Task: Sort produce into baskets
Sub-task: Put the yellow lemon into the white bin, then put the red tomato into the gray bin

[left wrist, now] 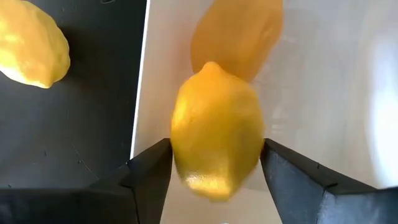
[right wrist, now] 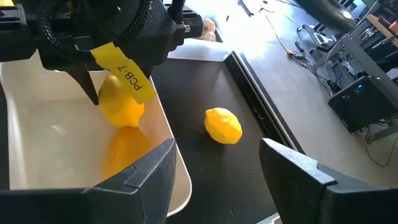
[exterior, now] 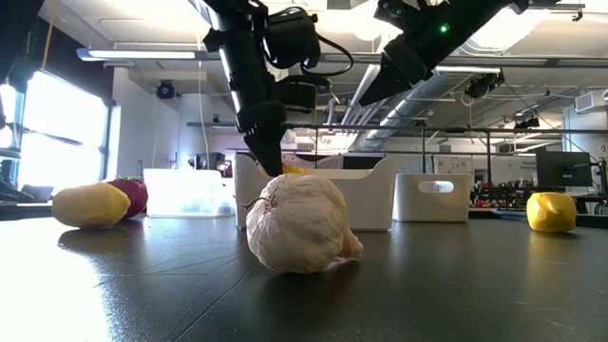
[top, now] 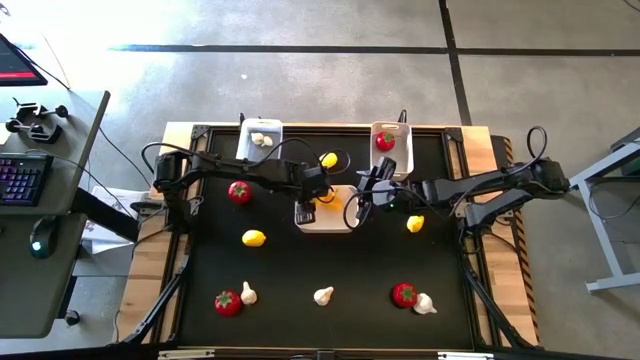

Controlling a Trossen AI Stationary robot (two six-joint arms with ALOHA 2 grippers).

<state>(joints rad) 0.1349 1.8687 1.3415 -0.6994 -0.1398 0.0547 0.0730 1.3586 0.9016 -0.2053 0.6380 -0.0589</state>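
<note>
Over the wide middle bin (top: 335, 222), a yellow lemon (left wrist: 216, 140) pinched between the left gripper (top: 306, 210) fingers, hanging just above the white floor. Right alongside, right gripper (top: 362, 204) with fingers spread, holding nothing. Farther out on the black mat (top: 300, 270): another lemon (top: 254, 238) to the left, one more (top: 415, 223) to the right, tomato (top: 239, 191) far-left, garlic (top: 323, 295) near the front edge.

A yellow lemon (left wrist: 216, 144) hangs between the left gripper's (left wrist: 216, 163) fingers over the wide white bin (top: 326, 222) at mid-table. Behind that bin stand 2 narrow bins: 1 (top: 259, 139) holds garlic, 1 (top: 391, 145) a red fruit.
</note>
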